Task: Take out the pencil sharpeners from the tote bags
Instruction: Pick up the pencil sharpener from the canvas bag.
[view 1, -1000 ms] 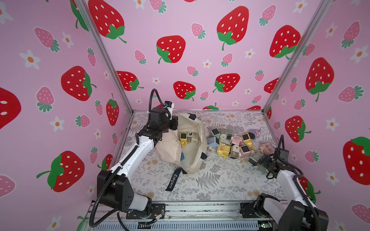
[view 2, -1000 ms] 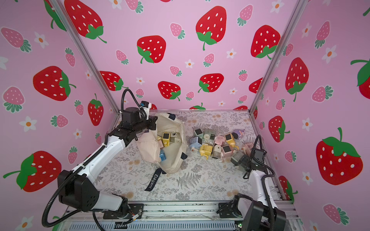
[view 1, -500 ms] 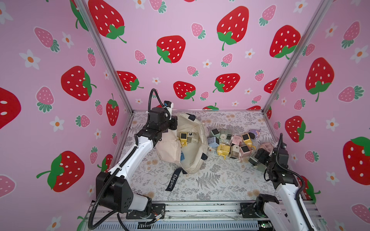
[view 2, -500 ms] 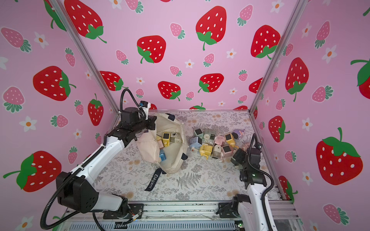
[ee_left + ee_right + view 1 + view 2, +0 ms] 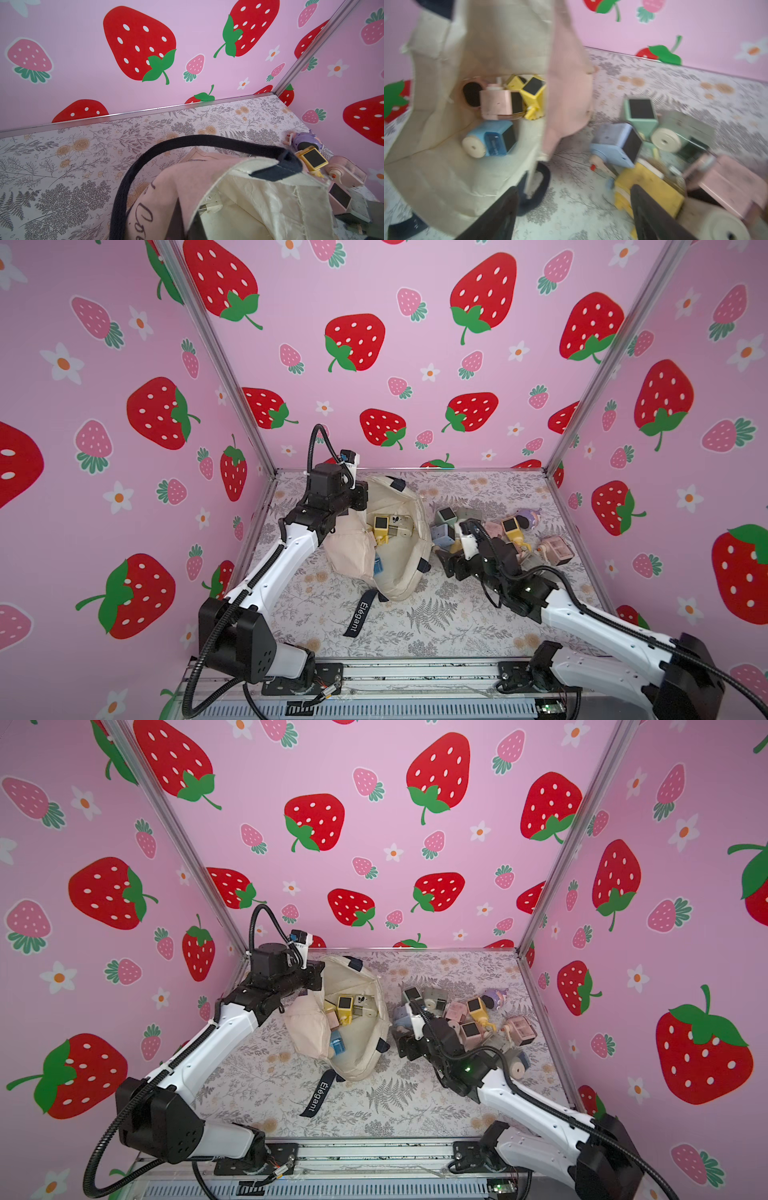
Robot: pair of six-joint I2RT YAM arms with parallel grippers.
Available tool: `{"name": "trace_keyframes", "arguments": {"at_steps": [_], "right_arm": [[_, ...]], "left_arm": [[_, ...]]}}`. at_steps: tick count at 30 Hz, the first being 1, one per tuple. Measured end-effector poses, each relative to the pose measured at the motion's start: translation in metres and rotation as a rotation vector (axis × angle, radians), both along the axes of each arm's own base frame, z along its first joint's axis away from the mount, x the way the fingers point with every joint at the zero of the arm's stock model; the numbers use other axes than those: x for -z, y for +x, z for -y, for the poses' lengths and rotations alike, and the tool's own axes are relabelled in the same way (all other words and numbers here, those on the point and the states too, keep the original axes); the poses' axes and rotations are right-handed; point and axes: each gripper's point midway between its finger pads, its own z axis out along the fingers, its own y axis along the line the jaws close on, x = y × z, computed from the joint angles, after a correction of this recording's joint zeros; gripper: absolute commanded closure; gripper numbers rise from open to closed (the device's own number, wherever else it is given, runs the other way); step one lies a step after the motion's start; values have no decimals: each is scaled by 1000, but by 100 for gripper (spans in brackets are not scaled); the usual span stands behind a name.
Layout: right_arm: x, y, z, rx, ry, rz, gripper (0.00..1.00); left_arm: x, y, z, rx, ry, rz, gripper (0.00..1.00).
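Now my right pincer (image 5: 574, 188) has swung away from the pile of sharpeners (image 5: 513, 531) near the right wall. It is moving well above the table between that pile and the tote bag (image 5: 399, 572), jaws apart and empty, facing the bag's mouth. My left pincer (image 5: 358, 499) stays clamped on the bag's rim, propping it open. Inside lie a yellow sharpener (image 5: 380, 526), a pink one (image 5: 496, 101) and a blue one (image 5: 491, 139), so I judge another pick comes next. The floral tabletop (image 5: 436, 626) lies flat beneath, and pink strawberry walls (image 5: 415, 377) close three sides.
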Motion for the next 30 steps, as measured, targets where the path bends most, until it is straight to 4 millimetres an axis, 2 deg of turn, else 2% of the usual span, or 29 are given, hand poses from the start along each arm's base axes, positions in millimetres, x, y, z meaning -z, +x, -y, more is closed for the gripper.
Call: {"name": "trace_keyframes", "arguments": {"at_steps": [4, 7, 19, 30], "right_arm": [[-12, -16, -64, -155, -73, 112, 14], [-13, -22, -91, -213, -97, 158, 14], [18, -2, -145, -264, -165, 169, 16], [49, 18, -167, -264, -180, 102, 15]], "left_arm": [[0, 0, 0, 0, 0, 0, 100], [0, 0, 0, 0, 0, 0, 100], [-3, -6, -1, 5, -5, 9, 100], [-3, -7, 0, 14, -5, 23, 100]]}}
